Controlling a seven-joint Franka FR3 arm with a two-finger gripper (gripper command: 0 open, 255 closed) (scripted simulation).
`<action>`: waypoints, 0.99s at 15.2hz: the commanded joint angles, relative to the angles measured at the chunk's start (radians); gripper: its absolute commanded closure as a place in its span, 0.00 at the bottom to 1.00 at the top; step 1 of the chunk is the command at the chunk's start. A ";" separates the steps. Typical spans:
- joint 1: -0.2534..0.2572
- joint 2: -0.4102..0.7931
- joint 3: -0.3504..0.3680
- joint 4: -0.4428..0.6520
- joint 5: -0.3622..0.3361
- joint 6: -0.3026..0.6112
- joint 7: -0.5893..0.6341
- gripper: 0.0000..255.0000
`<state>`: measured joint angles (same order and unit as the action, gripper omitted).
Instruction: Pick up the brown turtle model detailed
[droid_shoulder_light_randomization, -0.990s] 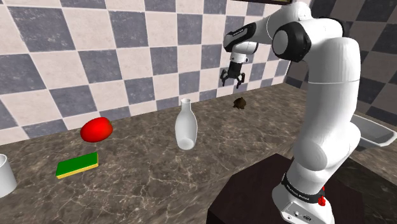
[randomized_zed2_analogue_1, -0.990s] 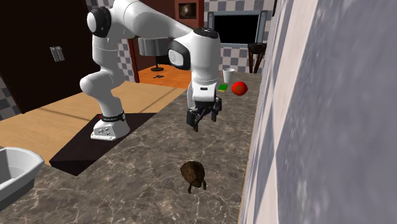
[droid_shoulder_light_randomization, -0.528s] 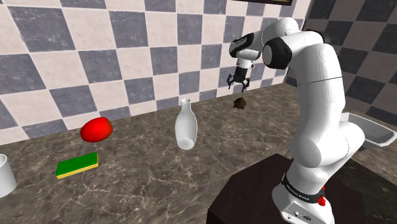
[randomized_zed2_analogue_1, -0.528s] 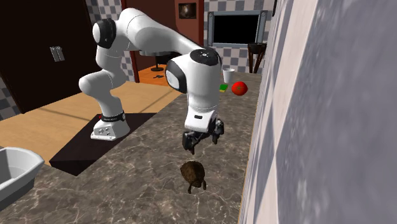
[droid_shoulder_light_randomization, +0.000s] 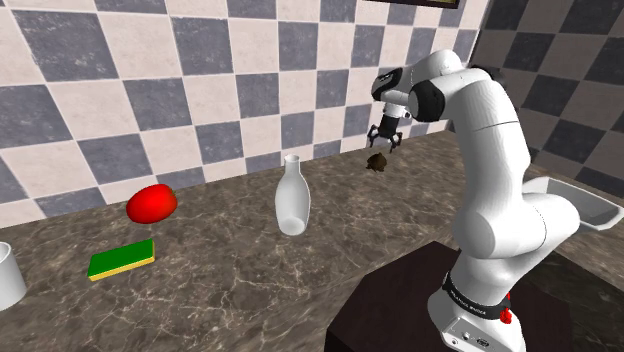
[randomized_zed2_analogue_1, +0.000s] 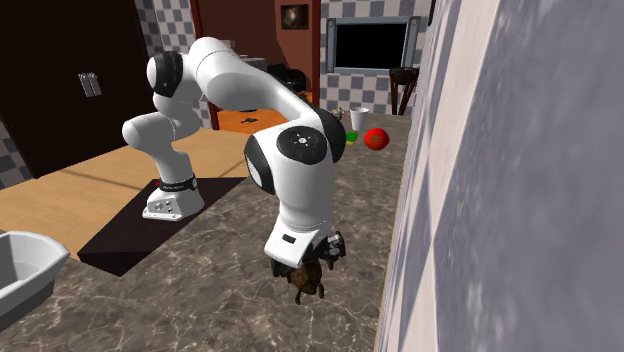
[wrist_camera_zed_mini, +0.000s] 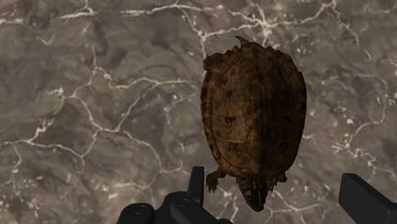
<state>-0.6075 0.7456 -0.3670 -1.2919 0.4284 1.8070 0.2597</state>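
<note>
1. Your gripper (droid_shoulder_light_randomization: 385, 137) has dropped from mid-air to just above the brown turtle (wrist_camera_zed_mini: 254, 121), jaws spread, gripping nothing.
2. The turtle sits on the table (droid_shoulder_light_randomization: 230, 290) by the checkered wall (droid_shoulder_light_randomization: 150, 90); descent and grasp remain.

No text, number or brand I can read. Noted: a dark band (droid_shoulder_light_randomization: 469, 298) around my base, just above the stand (droid_shoulder_light_randomization: 392, 312), carries pale lettering, too small to make out.

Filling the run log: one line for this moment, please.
gripper: open, above turtle | turtle: on marble counter, not held | grasp: pending
</note>
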 joint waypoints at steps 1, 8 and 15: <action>-0.008 0.023 0.003 0.012 0.007 0.009 0.000 0.00; -0.009 0.056 0.011 -0.008 0.019 0.059 -0.014 0.00; -0.008 0.053 0.010 -0.015 0.019 0.063 -0.016 1.00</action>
<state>-0.6166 0.7973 -0.3575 -1.3063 0.4476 1.8705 0.2440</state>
